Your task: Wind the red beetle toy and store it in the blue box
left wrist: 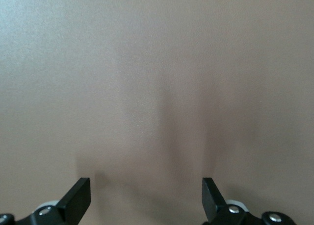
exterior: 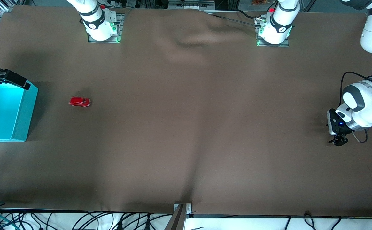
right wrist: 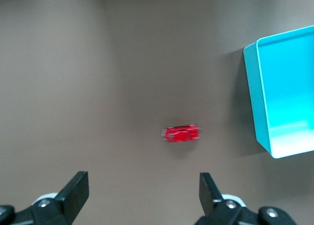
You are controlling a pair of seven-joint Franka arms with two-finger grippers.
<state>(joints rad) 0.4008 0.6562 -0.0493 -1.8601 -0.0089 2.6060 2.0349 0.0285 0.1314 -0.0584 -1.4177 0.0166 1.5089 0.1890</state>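
The red beetle toy (exterior: 80, 101) stands on the brown cloth beside the blue box (exterior: 22, 115), toward the right arm's end of the table. My right gripper (right wrist: 142, 186) is open and empty, high above the cloth. Its wrist view shows the toy (right wrist: 181, 134) well below and clear of the fingers, with the blue box (right wrist: 254, 97) beside it. Only part of the gripper's dark hand (exterior: 11, 79) shows in the front view, at the box's corner. My left gripper (exterior: 338, 140) waits open and empty low over bare cloth (left wrist: 146, 190) at the left arm's end.
The brown cloth (exterior: 186, 127) covers the whole table, with soft wrinkles near the arm bases. The inside of the blue box shows nothing. Cables hang along the table edge nearest the front camera.
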